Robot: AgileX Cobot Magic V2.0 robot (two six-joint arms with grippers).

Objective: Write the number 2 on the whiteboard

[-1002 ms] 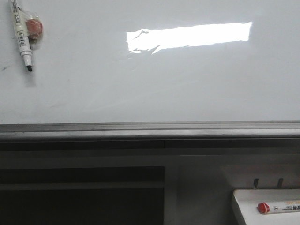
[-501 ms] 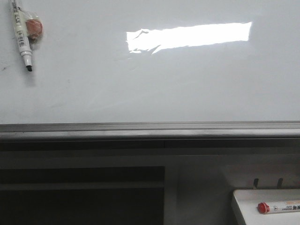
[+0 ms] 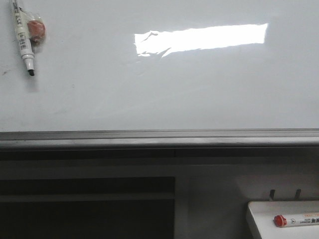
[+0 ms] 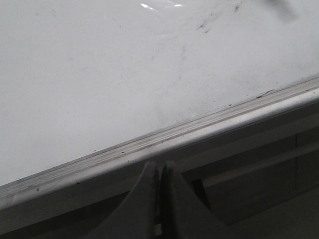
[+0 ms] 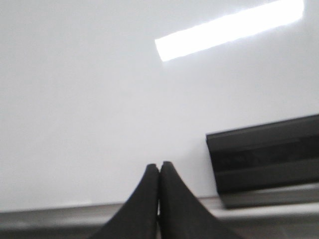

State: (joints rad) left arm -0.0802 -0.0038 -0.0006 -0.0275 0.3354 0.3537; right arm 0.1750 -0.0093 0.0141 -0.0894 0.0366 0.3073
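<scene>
Left fingers (image 4: 159, 172) pressed together, empty, at the grey rail; right fingers (image 5: 159, 172) likewise closed on nothing. Whiteboard (image 3: 164, 94) filling the upper half of the front view, marker (image 3: 23, 37) at 10 o'clock, tray (image 3: 259, 219) with red-capped pen (image 3: 295, 220) at 5 o'clock.

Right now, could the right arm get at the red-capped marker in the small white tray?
Probably yes. The red-capped marker lies exposed in the small white tray on the robot's right, with nothing over it. But the right gripper is shut, faces the whiteboard, and must open first.
</scene>
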